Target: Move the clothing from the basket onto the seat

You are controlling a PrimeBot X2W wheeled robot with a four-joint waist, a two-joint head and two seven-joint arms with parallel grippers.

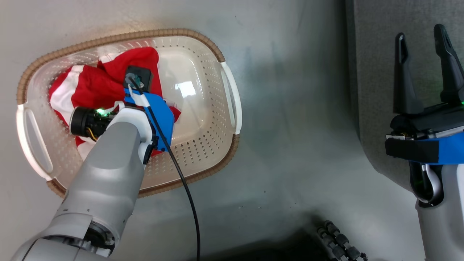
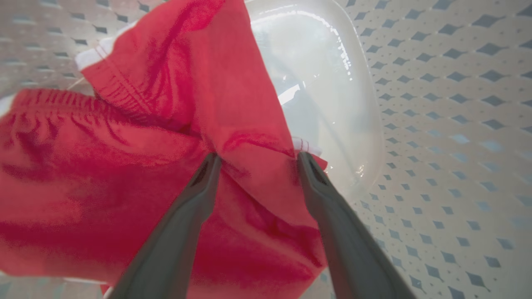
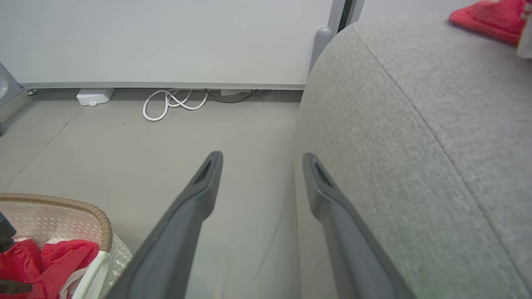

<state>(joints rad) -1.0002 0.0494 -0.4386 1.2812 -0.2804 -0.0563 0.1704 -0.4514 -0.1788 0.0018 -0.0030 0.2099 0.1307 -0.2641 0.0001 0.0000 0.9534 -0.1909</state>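
Note:
The cream basket point(image 1: 119, 36) stands on the floor at the left, with red and white clothing point(image 1: 98, 83) bunched in its left half. My left arm point(image 1: 119, 145) reaches down into it. In the left wrist view my left gripper point(image 2: 257, 160) is open, its two fingertips pressed against a ridge of the red clothing point(image 2: 124, 166) that lies between them, above the basket floor. My right gripper point(image 1: 420, 33) hangs open and holds nothing beside the grey seat point(image 1: 373, 72). Another red garment point(image 3: 490, 16) lies on the seat point(image 3: 415, 124).
A black cable point(image 1: 188, 195) trails from my left wrist across the floor. A dark ribbed part point(image 1: 340, 243) sits at the bottom edge. By the far wall lie a white cord point(image 3: 174, 104) and a small white box point(image 3: 94, 96). The basket rim point(image 3: 83, 205) shows at lower left.

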